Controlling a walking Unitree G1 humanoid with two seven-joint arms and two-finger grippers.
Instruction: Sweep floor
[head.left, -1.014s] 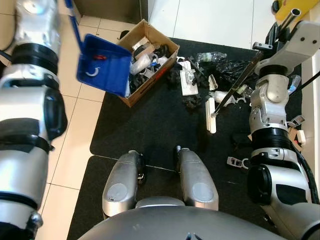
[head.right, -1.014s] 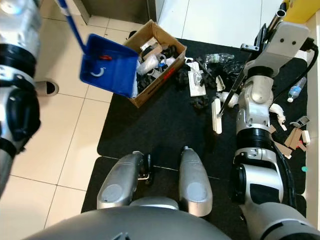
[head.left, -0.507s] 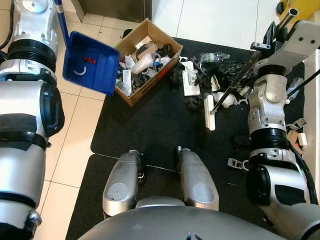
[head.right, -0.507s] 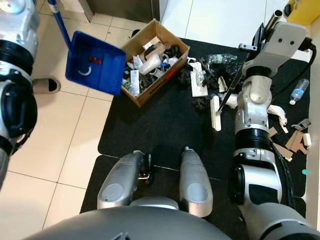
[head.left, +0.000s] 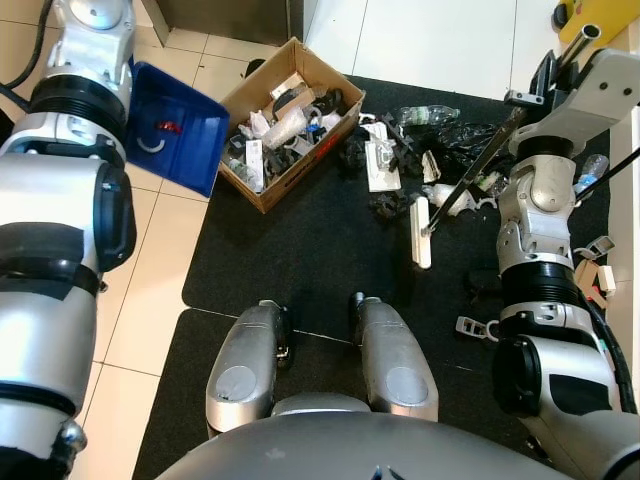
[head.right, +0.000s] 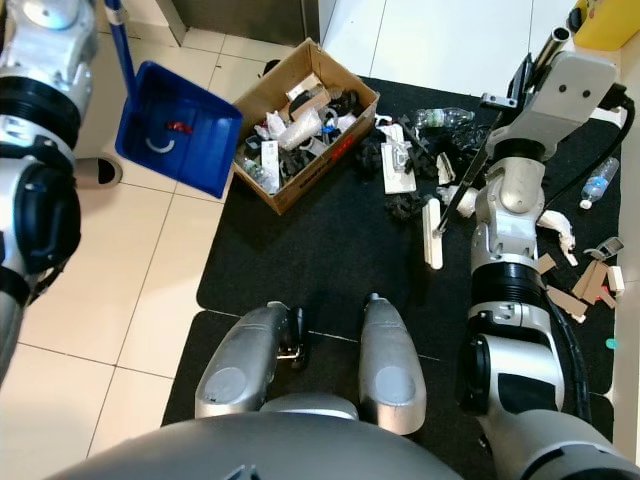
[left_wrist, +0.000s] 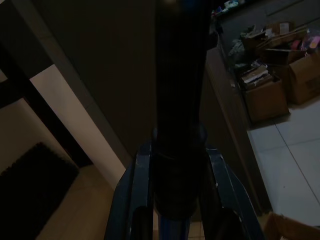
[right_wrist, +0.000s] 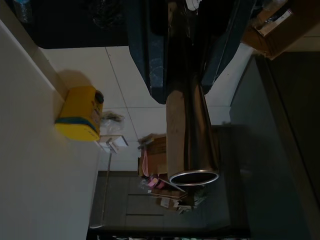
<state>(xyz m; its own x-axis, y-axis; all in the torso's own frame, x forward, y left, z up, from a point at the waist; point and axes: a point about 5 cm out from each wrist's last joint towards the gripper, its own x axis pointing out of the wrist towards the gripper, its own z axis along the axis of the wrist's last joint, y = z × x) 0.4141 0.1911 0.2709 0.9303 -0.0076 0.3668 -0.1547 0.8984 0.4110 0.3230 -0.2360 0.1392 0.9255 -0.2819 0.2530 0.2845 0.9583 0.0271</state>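
A cluttered black mat (head.left: 300, 250) on pale floor tiles (head.right: 110, 290) is seen from above, with litter (head.left: 420, 150) strewn across it.

A blue dustpan (head.right: 178, 128) is held tilted over the tiles beside a full cardboard box (head.left: 290, 120), the left gripper (left_wrist: 176, 210) clamped on its handle. The broom (head.left: 440, 210), its head resting on the mat, is pinched at its metal pole by the right gripper (right_wrist: 187, 60).

Both silver arms are raised forward. The left gripper (left_wrist: 177, 220) has its black fingers clamped around a pole, and the right gripper (right_wrist: 192, 55) likewise grips a metal tube. Two silver feet (head.left: 385, 345) stand side by side below.
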